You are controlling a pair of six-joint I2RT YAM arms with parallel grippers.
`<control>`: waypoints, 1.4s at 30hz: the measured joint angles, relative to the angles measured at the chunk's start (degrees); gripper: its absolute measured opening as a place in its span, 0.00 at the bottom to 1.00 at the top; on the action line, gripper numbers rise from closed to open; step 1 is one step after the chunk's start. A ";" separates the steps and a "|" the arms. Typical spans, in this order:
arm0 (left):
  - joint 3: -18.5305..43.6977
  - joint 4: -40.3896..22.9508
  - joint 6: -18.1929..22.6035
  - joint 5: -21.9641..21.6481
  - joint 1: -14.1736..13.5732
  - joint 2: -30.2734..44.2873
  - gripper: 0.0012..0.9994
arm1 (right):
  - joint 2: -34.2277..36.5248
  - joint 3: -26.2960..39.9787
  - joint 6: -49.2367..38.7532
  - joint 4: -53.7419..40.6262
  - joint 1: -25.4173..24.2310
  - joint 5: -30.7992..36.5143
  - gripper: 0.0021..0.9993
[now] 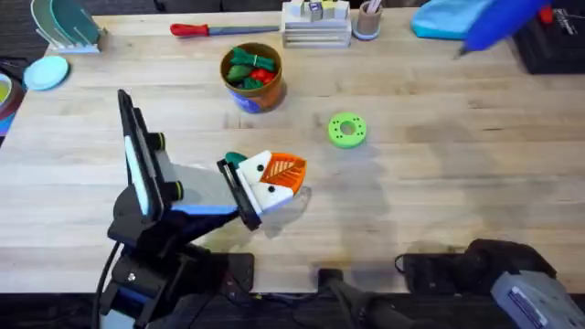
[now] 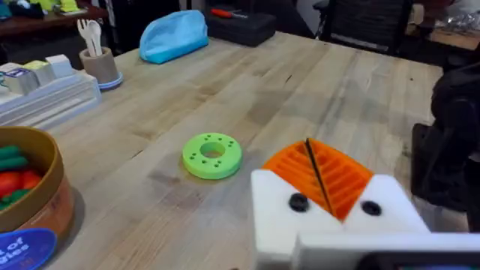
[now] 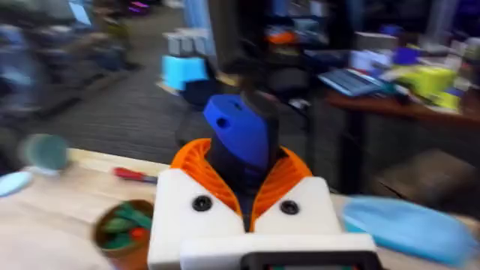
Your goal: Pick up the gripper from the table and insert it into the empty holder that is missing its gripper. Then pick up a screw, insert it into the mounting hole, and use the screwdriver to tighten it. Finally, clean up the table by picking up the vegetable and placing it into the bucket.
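Overhead: left hand [image 1: 283,174] sits low over the counter [image 1: 439,164], mid-left, and the vegetable [image 1: 235,161] lies right against its white finger block, back toward the wrist rather than out at the tips.
Left hand state: orange pads pressed together with just a thin seam between them, and nothing pinched that I can see.
Right hand [image 3: 247,161]: clamped on the screwdriver [image 3: 238,131], held high off the counter.
Bucket [image 1: 265,91]: further back from the veg, well apart from it, already has green and red toys in it.
Risk 1: the veg is tucked beside the hand, not in front of it, so I'd guess any backing up or turning just shoves it along, or rolls it under the arm.
Risk 2: the pads need to spread before coming down, otherwise they land on top and squirt it sideways.
Risk 3: the green ring [image 1: 346,129] is nearby on the other side and easy to grab by mistake.
Risk 4: the screwdriver is up in the air, so a slip drops it onto the counter.
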 joint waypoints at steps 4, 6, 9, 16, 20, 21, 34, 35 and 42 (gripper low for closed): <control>0.00 -0.02 0.00 0.00 0.00 0.00 0.00 | -0.67 -6.44 3.62 10.69 11.45 -0.73 0.02; 0.00 -0.01 0.00 0.00 -0.01 0.00 0.00 | 0.20 -8.88 4.45 15.14 17.13 -0.89 0.02; 0.00 0.00 -0.01 0.00 0.00 0.00 0.00 | 2.87 -10.39 5.21 19.94 26.16 -1.08 0.02; 0.00 0.00 0.00 0.00 0.00 0.00 0.00 | 8.42 -10.55 6.00 28.41 43.94 -1.69 0.02; 0.00 0.00 0.00 0.00 0.00 0.00 0.00 | 10.77 -10.55 6.18 31.79 49.89 -1.96 0.02; 0.00 0.00 0.00 0.00 0.00 0.00 0.00 | 11.39 -10.55 6.18 31.86 50.97 -1.98 0.02; 0.00 -0.01 0.00 0.00 0.00 0.00 0.00 | 19.30 -10.55 6.16 34.33 52.99 -1.93 0.02; 0.00 0.00 0.00 0.00 0.00 0.00 0.00 | 19.58 -10.55 6.18 34.33 52.99 -1.94 0.02; 0.00 0.00 0.00 0.00 0.00 0.00 0.00 | 20.30 -10.55 6.18 34.68 52.99 -1.98 0.02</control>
